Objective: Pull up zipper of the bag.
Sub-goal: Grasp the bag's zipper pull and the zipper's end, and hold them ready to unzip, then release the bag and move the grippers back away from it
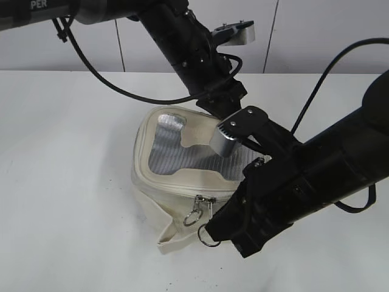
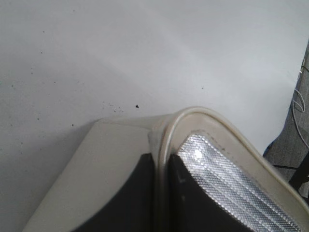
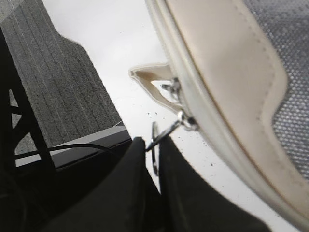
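Note:
The cream-white bag (image 1: 176,182) sits mid-table, its grey mesh top (image 1: 167,146) facing up. Its zipper (image 1: 182,190) runs round the lid rim, with two silver sliders (image 1: 205,201) close together at the middle of the front side. My left gripper (image 1: 214,108) is shut on the bag's far rim; in the left wrist view the cream rim (image 2: 166,130) passes between the two dark fingers (image 2: 135,193) of that gripper (image 2: 161,162). My right gripper (image 1: 211,234) is shut on a ring pull (image 3: 154,150), which sits in the narrow slot between its fingers. A taut link joins the ring to its slider (image 3: 187,122).
A loose cream strap (image 1: 173,234) trails from the bag's front side onto the white table (image 1: 67,182). A second ring pull (image 1: 192,218) hangs free. A grey panel and black cables (image 3: 58,96) lie beyond the table edge in the right wrist view.

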`<state>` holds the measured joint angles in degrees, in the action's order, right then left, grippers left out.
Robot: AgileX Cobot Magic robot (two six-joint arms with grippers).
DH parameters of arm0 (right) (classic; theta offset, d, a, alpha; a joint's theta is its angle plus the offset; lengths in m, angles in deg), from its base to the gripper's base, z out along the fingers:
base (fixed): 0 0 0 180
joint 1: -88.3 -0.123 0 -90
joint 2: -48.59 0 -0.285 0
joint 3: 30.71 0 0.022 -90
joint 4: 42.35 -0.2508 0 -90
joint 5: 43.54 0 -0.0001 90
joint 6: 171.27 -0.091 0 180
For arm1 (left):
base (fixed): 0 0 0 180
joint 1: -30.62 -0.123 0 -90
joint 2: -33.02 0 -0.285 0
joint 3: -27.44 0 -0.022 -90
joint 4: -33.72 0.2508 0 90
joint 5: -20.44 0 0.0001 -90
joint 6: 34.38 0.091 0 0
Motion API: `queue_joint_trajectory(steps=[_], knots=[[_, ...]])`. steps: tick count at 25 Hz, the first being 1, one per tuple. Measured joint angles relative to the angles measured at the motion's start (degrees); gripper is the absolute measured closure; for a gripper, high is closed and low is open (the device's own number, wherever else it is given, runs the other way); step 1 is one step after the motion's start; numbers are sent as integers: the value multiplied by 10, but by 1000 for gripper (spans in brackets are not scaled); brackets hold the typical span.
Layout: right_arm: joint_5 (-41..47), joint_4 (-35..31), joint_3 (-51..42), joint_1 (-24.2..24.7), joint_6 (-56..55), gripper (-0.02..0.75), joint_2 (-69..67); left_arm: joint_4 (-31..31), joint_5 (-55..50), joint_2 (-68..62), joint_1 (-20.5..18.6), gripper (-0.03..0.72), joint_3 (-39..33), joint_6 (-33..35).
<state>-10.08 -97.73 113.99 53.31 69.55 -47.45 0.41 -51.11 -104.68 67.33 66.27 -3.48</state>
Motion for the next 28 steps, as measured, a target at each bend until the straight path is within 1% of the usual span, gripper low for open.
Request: queue_joint_trajectory(steps=[1,2,7,9,10,12,15,16,18,21,28], knots=[[0,1,0,-2,-9,667,0,0,3,0,0,648,0,0],[1,2,0,-4,-16,614,0,0,5,0,1,648,0,-2],[0,8,0,-6,-72,265,3,0,8,-1,1,642,0,-7],[4,9,0,-7,-105,190,9,1,12,-1,1,613,0,-9],[2,13,1,-7,-121,169,13,1,14,-1,1,587,0,-10],[-1,23,2,-7,-150,152,22,1,17,-1,1,528,0,-13],[-8,52,2,-7,-199,146,42,5,21,0,1,435,0,-15],[-8,66,2,-7,-212,146,51,8,21,3,1,412,0,-16],[-8,98,3,-7,-245,146,69,15,21,11,1,395,-1,-16],[2,177,17,-7,-308,146,94,26,21,31,1,386,-3,-16],[78,433,92,-7,-520,146,111,61,18,90,1,385,-3,-23]])
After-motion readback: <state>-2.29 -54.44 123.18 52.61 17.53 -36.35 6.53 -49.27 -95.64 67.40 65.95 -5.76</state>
